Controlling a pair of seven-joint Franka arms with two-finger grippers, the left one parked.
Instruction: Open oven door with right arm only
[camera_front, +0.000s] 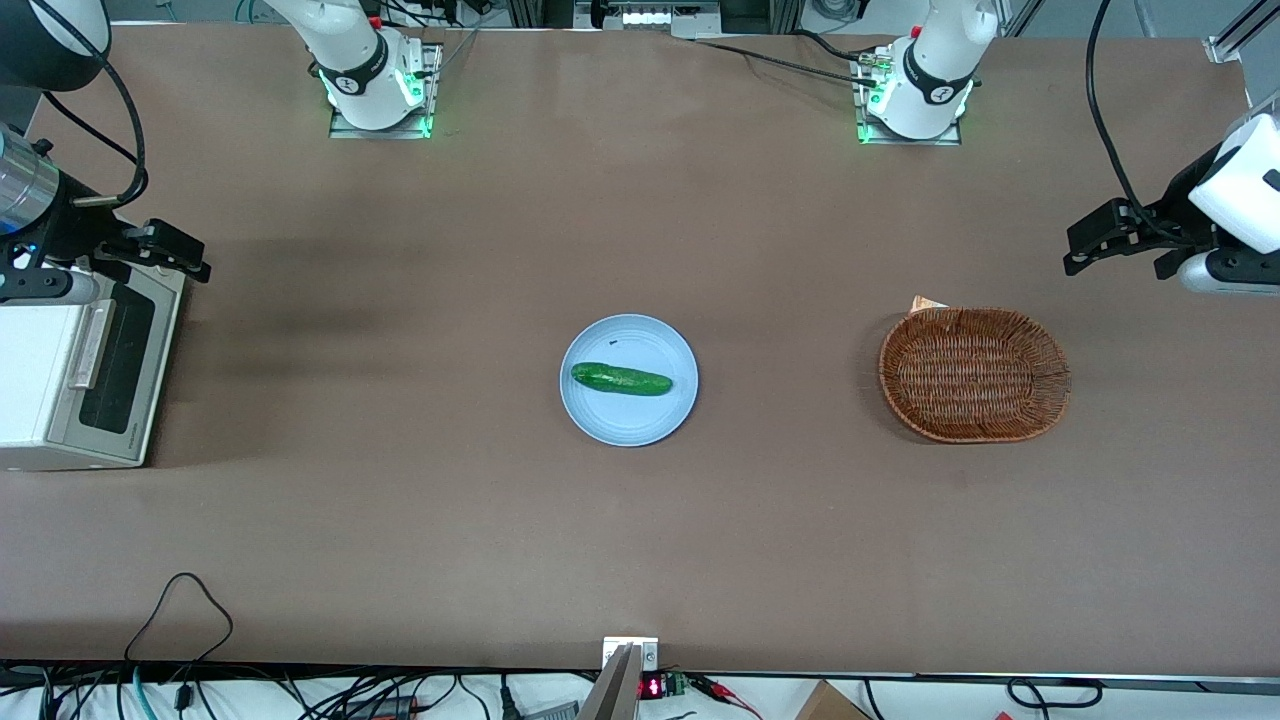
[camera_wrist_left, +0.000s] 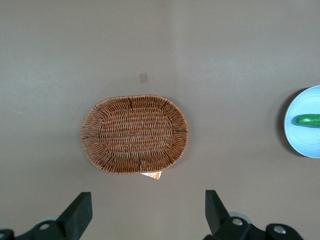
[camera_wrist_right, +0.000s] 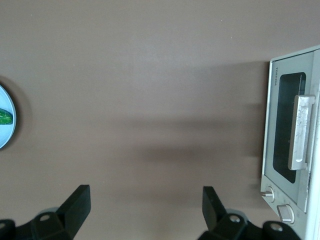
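Observation:
The cream-white oven (camera_front: 40, 370) stands at the working arm's end of the table. Its door (camera_front: 120, 372), with a dark glass window and a pale bar handle (camera_front: 88, 345), is shut and faces the table's middle. In the right wrist view the oven (camera_wrist_right: 312, 125), the door (camera_wrist_right: 280, 127), the handle (camera_wrist_right: 301, 132) and two round knobs (camera_wrist_right: 269, 194) show. The right arm's gripper (camera_front: 188, 255) hangs near the oven's end that is farther from the front camera, in front of the door. It is open and empty (camera_wrist_right: 145, 205), and its fingers (camera_wrist_right: 77, 202) are wide apart over bare table.
A pale blue plate (camera_front: 628, 420) with a green cucumber (camera_front: 621, 379) lies at the table's middle; the plate's rim also shows in the right wrist view (camera_wrist_right: 6, 140). A wicker basket (camera_front: 974, 374) lies toward the parked arm's end. Cables (camera_front: 180, 610) trail at the near edge.

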